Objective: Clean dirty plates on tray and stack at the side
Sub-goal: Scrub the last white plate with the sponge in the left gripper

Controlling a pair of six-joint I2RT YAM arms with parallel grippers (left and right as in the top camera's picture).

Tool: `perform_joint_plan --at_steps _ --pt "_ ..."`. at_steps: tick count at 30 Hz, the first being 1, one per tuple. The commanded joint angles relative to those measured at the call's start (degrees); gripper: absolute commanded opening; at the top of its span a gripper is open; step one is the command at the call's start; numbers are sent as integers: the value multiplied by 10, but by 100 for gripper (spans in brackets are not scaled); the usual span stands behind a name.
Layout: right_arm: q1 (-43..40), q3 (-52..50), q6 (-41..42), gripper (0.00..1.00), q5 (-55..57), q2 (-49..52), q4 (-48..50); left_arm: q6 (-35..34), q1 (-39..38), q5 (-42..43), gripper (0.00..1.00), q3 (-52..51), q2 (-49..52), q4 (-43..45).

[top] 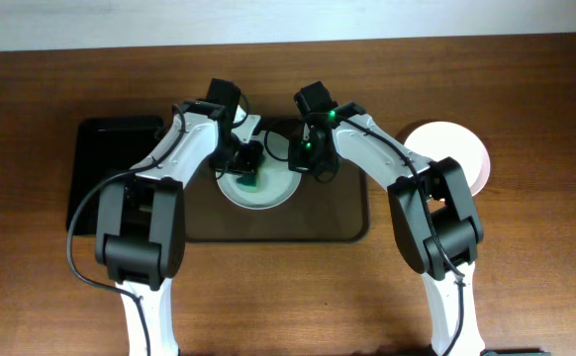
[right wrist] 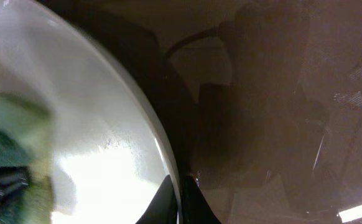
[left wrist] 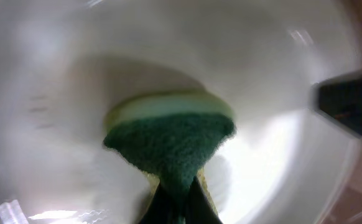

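left gripper [left wrist: 178,202]: closed narrowly on a green-and-yellow sponge [left wrist: 168,134]; the sponge juts out ahead of the fingertips, green scouring face toward the wrist camera, yellow layer behind it

sponge against plate: pressed into the white plate [left wrist: 56,74] directly in front of the left gripper; the plate fills almost the whole left wrist view, blurred toward its edges

right gripper [right wrist: 180,202]: narrow, one finger on the inner side and one on the outer side of the plate's rim, pinching it; the plate's white bowl spreads away to the left of the fingers, the dark brown tray [right wrist: 262,93] to their right

sponge from the right wrist: at the far left of that view, across the plate from the right gripper's fingers; blurred

overhead: the two grippers meet over the same plate, the left gripper at its left part, the right gripper at its right rim; the plate lies on the brown tray just below both wrists

side plate [top: 456,148]: white, round, on the table [top: 526,257] outside the brown tray, well apart from the right gripper and beyond that arm's elbow; whether more than one plate lies there cannot be told

black tray [top: 110,168]: on the table outward of the left arm, beside the brown tray, well apart from the left gripper

smears on the gripped plate: cannot tell; the surface reads as white with glare
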Motion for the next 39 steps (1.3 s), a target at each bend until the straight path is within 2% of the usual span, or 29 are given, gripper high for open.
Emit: perform_joint_plan --at_steps 1,3,6,8,9,11,13,16,18,21,24,29,32,35,36,39 --pt "-3 -11 4 4 26 20 -2 15 -8 62 1 -5 10 46" --pt "-3 -11 4 4 26 20 -2 -14 -7 -47 1 -5 12 80" --pt "-3 -11 4 4 26 20 -2 -22 -6 -183 1 -5 14 123" --pt "-3 -11 4 4 26 20 -2 -21 -6 -254 1 -5 15 115" --pt "-3 -11 4 4 26 20 -2 -21 -6 -268 1 -5 15 80" --pt "-3 -11 4 4 26 20 -2 -26 -6 -265 1 -4 15 36" --pt "-3 -11 4 4 26 20 -2 -36 -6 -165 1 52 15 -84" --pt "-3 -11 4 4 26 20 -5 25 -6 -18 1 110 15 -146" --pt "-3 -11 2 4 26 20 -5 26 -5 -26 1 111 15 -108" --pt "-3 -11 2 4 26 20 -5 22 -3 -111 1 111 18 12" --pt "-3 -11 2 4 26 20 -6 23 -3 -181 1 111 49 38" --pt "-3 -11 2 4 26 20 -6 23 -6 -180 1 111 94 -60" --pt "-3 -11 2 4 26 20 -6 23 -6 -256 1 111 94 -120" --pt "-3 -11 2 4 26 20 -5 23 -6 -260 1 111 94 -166" --pt "-3 -11 2 4 26 20 -5 32 -7 -240 1 111 94 -184" --pt "-3 -11 2 4 26 20 -5 107 -7 -103 1 111 94 -224"
